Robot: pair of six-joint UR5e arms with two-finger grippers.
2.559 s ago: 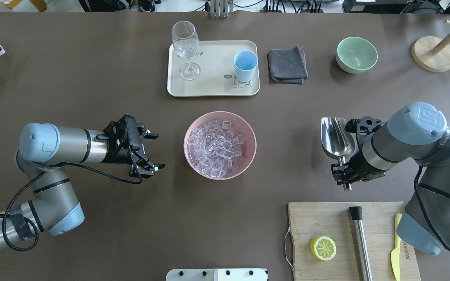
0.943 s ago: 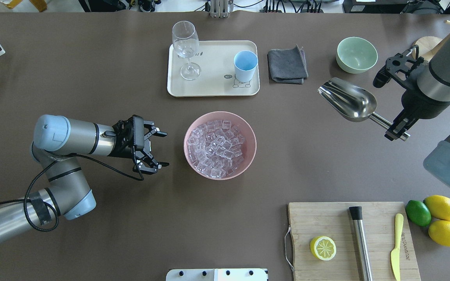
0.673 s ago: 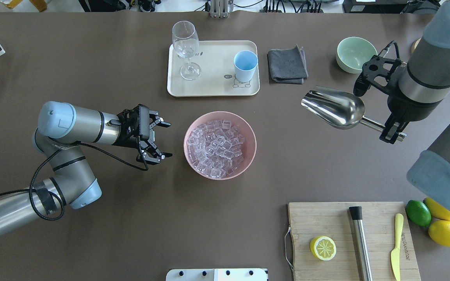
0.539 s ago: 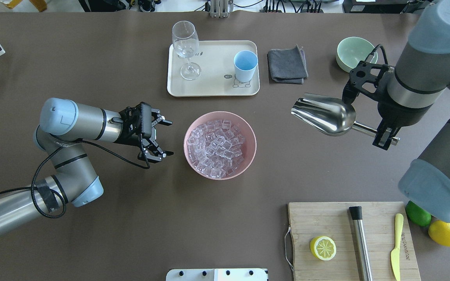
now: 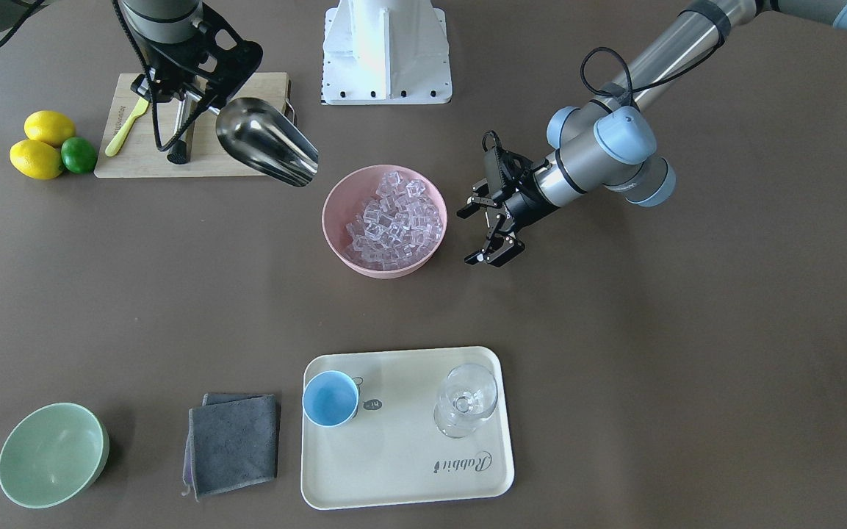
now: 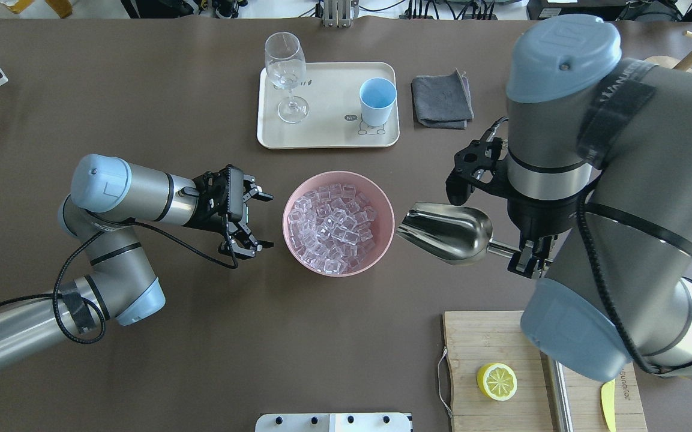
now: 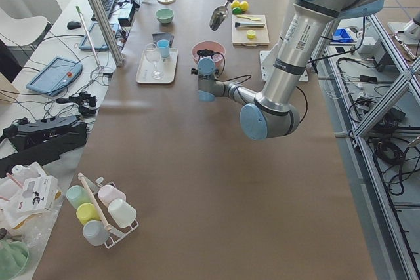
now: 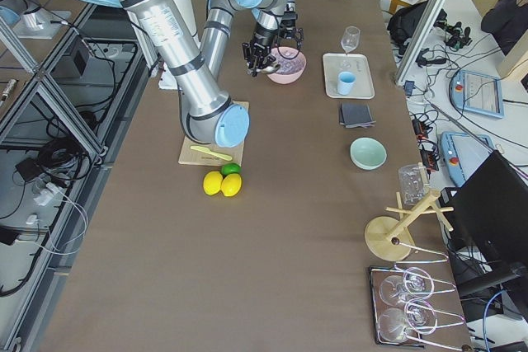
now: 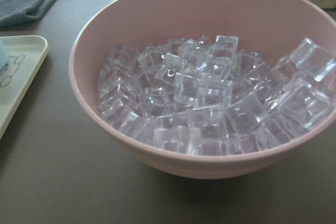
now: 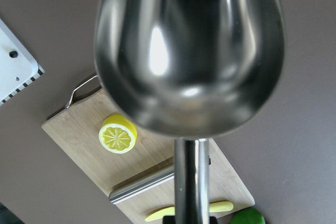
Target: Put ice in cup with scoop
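The ice [image 6: 336,223] is a heap of clear cubes in a pink bowl [image 6: 382,249] at the table's middle. It fills the left wrist view [image 9: 210,103]. My right gripper [image 6: 529,259] is shut on the handle of the steel scoop [image 6: 448,233]. It holds the scoop above the table, mouth pointing at the bowl's right rim, and no ice shows in it. My left gripper [image 6: 267,220] is open and empty, just left of the bowl. The light-blue cup [image 6: 377,101] stands upright on the cream tray [image 6: 327,135] beyond the bowl.
A wine glass [image 6: 285,75] shares the tray. A grey cloth [image 6: 442,101] lies right of it. A green bowl [image 5: 52,454] stands further along. A cutting board [image 6: 490,342] with a lemon half [image 6: 497,381] and a steel rod [image 6: 559,390] lies under my right arm.
My right arm has lifted the scoop and turned it towards the bowl's right rim. My left gripper has crept closer to the bowl's left side, still open.
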